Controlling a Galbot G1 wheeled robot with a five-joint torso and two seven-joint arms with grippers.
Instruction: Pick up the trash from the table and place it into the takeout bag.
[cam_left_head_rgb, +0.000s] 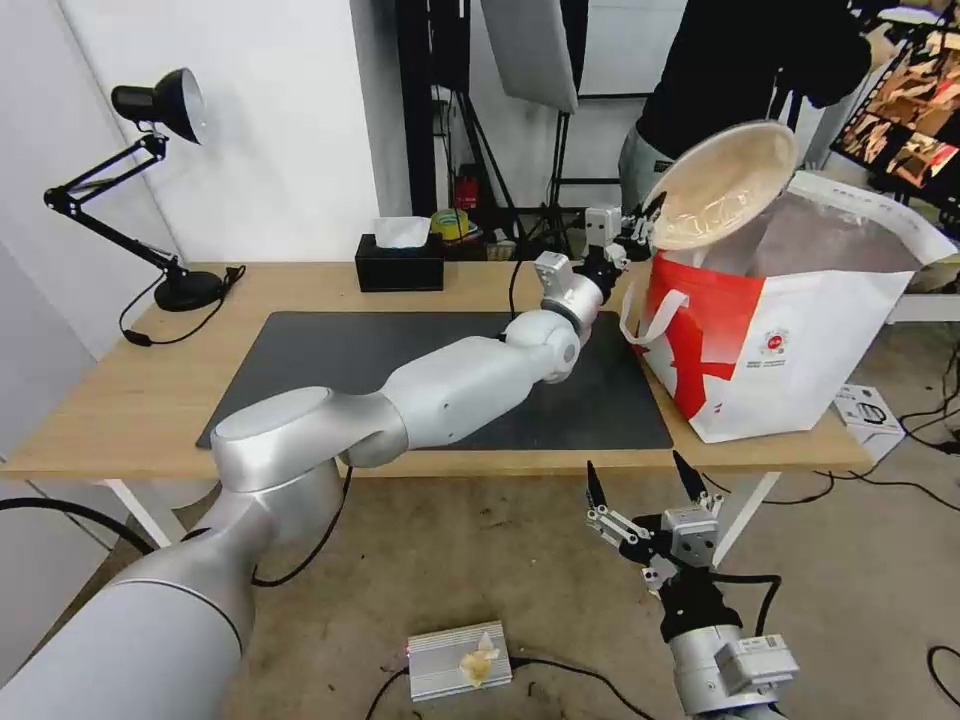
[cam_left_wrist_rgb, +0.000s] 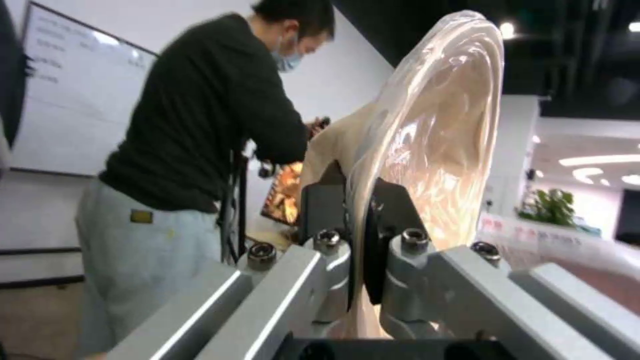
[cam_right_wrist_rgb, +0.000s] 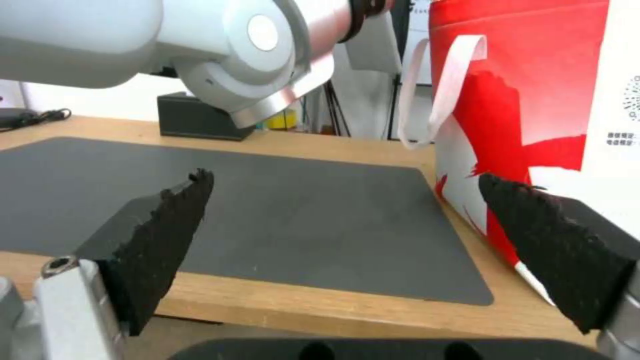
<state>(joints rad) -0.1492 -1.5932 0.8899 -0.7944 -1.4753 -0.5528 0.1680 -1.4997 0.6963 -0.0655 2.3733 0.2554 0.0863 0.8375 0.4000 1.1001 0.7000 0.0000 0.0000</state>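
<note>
My left gripper (cam_left_head_rgb: 648, 222) is shut on the rim of the beige pulp bowl (cam_left_head_rgb: 725, 185), a piece of the trash, holding it tilted on edge just over the open mouth of the takeout bag (cam_left_head_rgb: 800, 330). In the left wrist view the bowl (cam_left_wrist_rgb: 427, 145) stands upright between the jaws of the left gripper (cam_left_wrist_rgb: 357, 235). The bag is white with a red panel and stands at the right end of the table (cam_left_head_rgb: 130, 400). My right gripper (cam_left_head_rgb: 645, 480) hangs open in front of the table's front edge, higher than the table top, with nothing between its fingers; the right wrist view shows it (cam_right_wrist_rgb: 347, 220) facing the mat and the bag (cam_right_wrist_rgb: 533, 100).
A dark grey mat (cam_left_head_rgb: 330, 360) covers the middle of the table. A black tissue box (cam_left_head_rgb: 400, 262) and a black desk lamp (cam_left_head_rgb: 150, 180) stand at the back. A person in black (cam_left_head_rgb: 740, 60) stands behind the bag. A small metal box (cam_left_head_rgb: 458, 660) lies on the floor.
</note>
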